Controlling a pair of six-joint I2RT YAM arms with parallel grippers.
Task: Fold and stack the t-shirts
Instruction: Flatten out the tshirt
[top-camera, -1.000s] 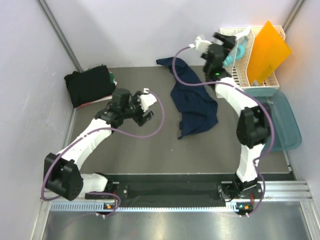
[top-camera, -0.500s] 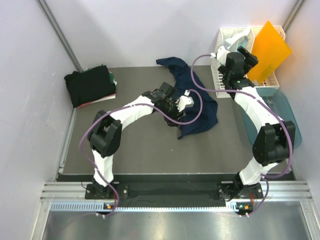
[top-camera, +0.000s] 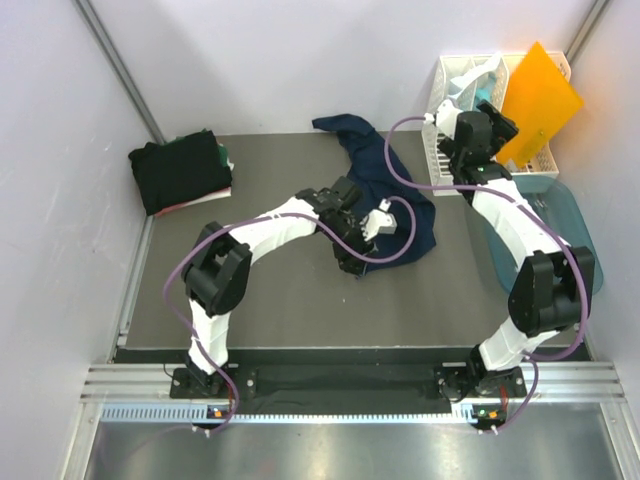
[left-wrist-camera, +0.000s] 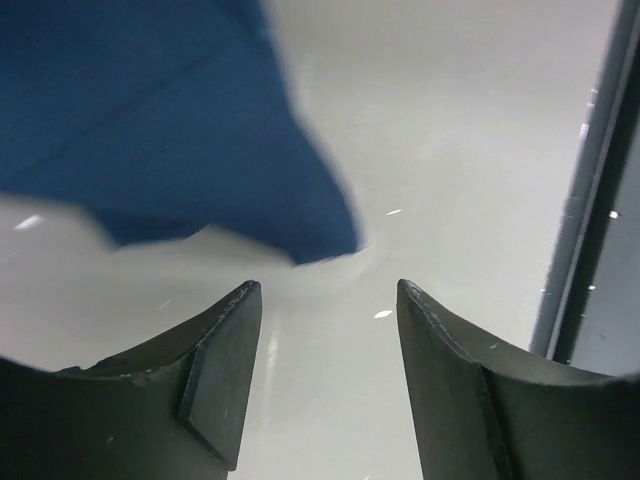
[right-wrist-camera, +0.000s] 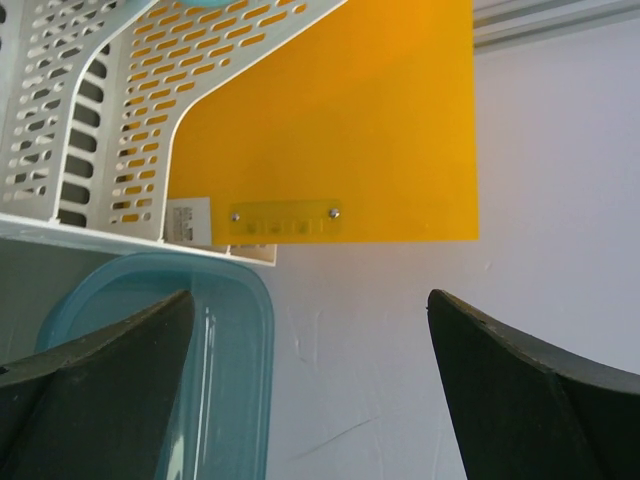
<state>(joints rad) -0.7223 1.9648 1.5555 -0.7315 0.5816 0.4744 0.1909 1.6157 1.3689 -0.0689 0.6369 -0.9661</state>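
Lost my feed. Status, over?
Left gripper open at near corner of navy shirt, nothing gripped. Right gripper open, by rack. Left arm's cable loops over shirt.

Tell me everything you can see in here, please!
Navy t-shirt: one, dark blue, crumpled, middle-back of table.
Folded t-shirts: one pile, black with green showing, back left; number unclear.
Rack: one, white, slotted, back right.
Sheet: one, orange, standing in rack.
Tub: one, teal, right edge.
Table: one, dark grey.
Left arm: white and black, jaws open above navy t-shirt's corner.
Right arm: white and black, jaws open near rack.
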